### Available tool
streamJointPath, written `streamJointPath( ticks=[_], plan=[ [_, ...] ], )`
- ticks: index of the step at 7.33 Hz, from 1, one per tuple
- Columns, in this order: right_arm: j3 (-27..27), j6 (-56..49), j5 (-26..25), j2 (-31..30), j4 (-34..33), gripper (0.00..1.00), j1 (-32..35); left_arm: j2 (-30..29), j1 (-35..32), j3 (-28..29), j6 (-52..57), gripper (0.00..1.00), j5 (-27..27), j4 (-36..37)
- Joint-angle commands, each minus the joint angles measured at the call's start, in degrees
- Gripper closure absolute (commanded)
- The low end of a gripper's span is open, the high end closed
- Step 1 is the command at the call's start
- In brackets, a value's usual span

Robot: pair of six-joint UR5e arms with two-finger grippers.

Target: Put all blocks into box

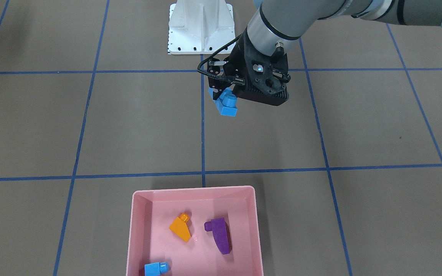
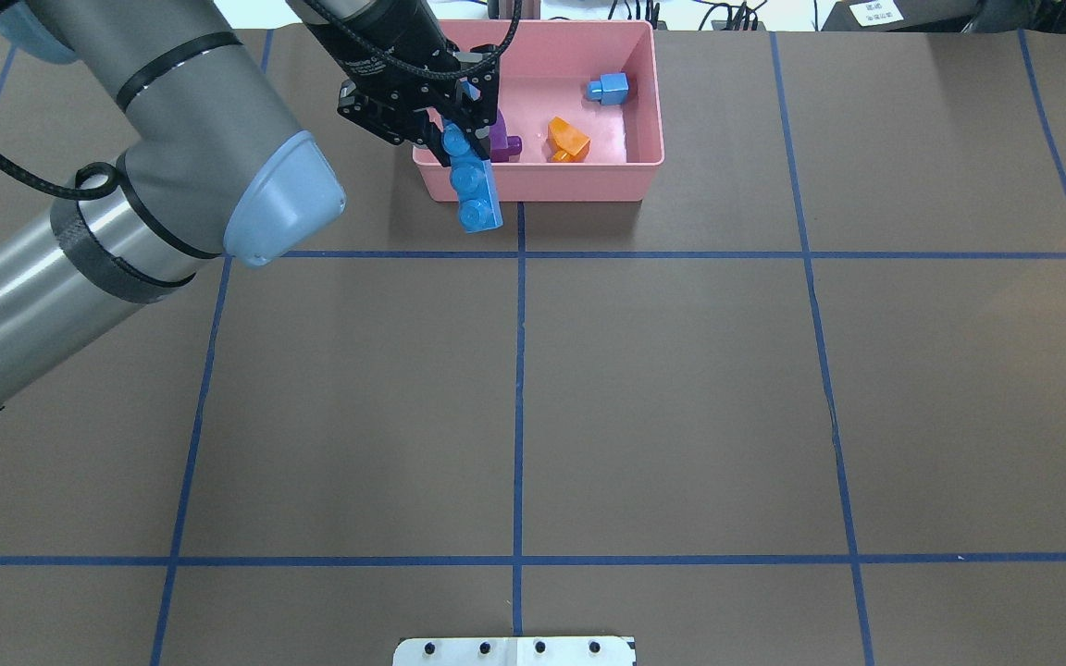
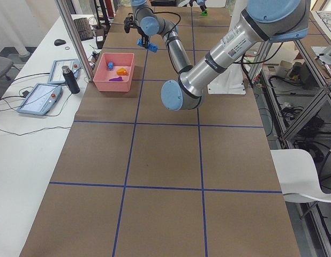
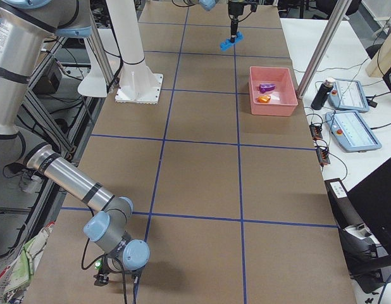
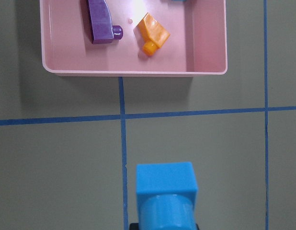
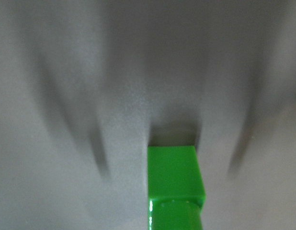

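1. the long blue four-stud brick (image 1: 227, 104) is hanging in the air over the table (image 1: 378, 122). it is on the robot's side of the box (image 1: 194, 188) and not yet above it. in the front view a blue tape line (image 1: 267, 168) is lying between the two.
2. the left gripper (image 1: 221, 96) is pinching that brick around its middle, jaws closed on it. the long axis is lying roughly level at a slight slant, so the left wrist view is showing mostly the brick's end face.
3. the coming move is turning on one relation: the box is lying straight ahead of the left gripper, away from the robot, with its near wall running across the path. i am judging that the brick needs carrying forward over that wall, low end kept above the rim, before any letting go.
4. inside the box, the orange sloped brick (image 1: 180, 228) and the purple sloped brick (image 1: 219, 235) are lying near the middle, close but apart. the small blue one-stud brick (image 1: 155, 268) is sitting toward the wall farthest from the robot.
5. the green two-stud brick (image 6: 176, 191) is filling the lower middle of the right wrist view against a blurred grey ground. the right gripper (image 4: 107, 273) is sitting well away at the robot's right end of the table. its fingers are wide open, not clamped on the brick.
6. the left arm is by far the nearer to the box. three bricks are lying inside — the long blue and the green ones are the two left to go.
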Motion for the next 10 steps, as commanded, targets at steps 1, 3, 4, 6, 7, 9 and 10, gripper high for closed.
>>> streamJointPath(
  ticks=[1, 3, 4, 6, 7, 9, 10],
  plan=[
    [-2.03, 0.09, 0.03, 0.02, 3.13, 0.00, -0.01, -1.63, 0.12, 1.80, -0.15, 1.00, 1.44, -0.10],
    [-2.82, 0.09, 0.03, 0.71, 3.15, 0.00, -0.01, -2.88, 0.12, 3.04, -0.15, 1.00, 1.45, -0.10],
    [-4.39, 0.09, 0.03, 1.50, 3.58, 0.00, -0.01, -2.97, 0.12, 3.04, -0.06, 1.00, 1.45, -0.19],
    [-5.19, 0.09, 0.03, 2.30, 5.08, 0.28, -0.01, -3.05, 0.12, 3.13, -0.06, 1.00, 1.45, -0.19],
    [-5.20, 0.09, 0.03, 2.39, 5.08, 0.73, -0.01, -3.14, 0.20, 3.13, -0.06, 1.00, 2.06, -0.19],
    [-5.11, -0.26, 0.03, 2.30, 5.34, 1.00, -0.01, -4.19, 0.20, 5.74, -0.49, 1.00, 2.42, -2.71],
    [-5.11, -0.35, -0.05, 2.21, 6.30, 1.00, -0.01, -4.54, 0.20, 7.94, -3.19, 1.00, 5.29, -7.26]
  ],
)
